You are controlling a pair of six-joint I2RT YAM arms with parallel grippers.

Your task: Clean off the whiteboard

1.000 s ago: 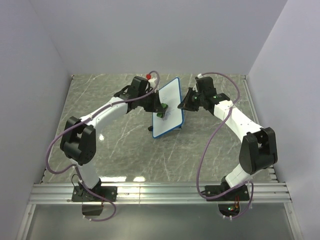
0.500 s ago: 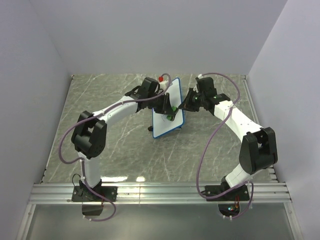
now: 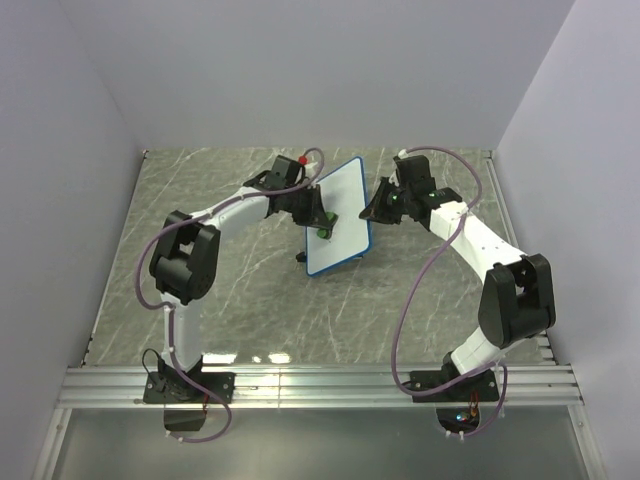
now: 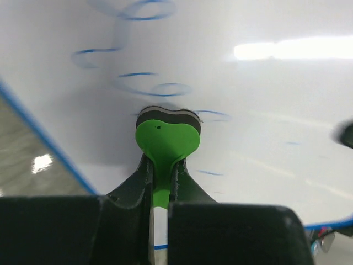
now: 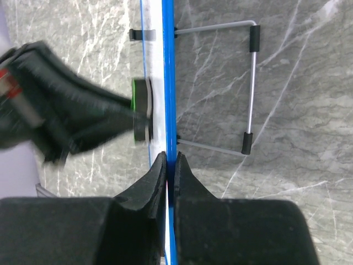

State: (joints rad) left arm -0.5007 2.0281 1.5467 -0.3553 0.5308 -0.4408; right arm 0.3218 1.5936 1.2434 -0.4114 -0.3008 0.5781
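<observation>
The whiteboard stands tilted on the middle of the table, white with a thin blue frame. Blue scribbles still mark its face. My left gripper is shut on the stem of a green eraser, whose dark pad presses flat against the board. My right gripper is shut on the board's blue edge from the right side. The right wrist view shows the eraser against the board's face, with the left gripper's fingers blurred behind it.
A grey wire stand with black feet props the board from behind. The tabletop is grey marble, with walls at the left, back and right. A metal rail runs along the near edge by the arm bases.
The left gripper carried the eraser to the right across the board, then back left and slightly down. The left elbow swung toward the board. The right arm and the board stayed still.
</observation>
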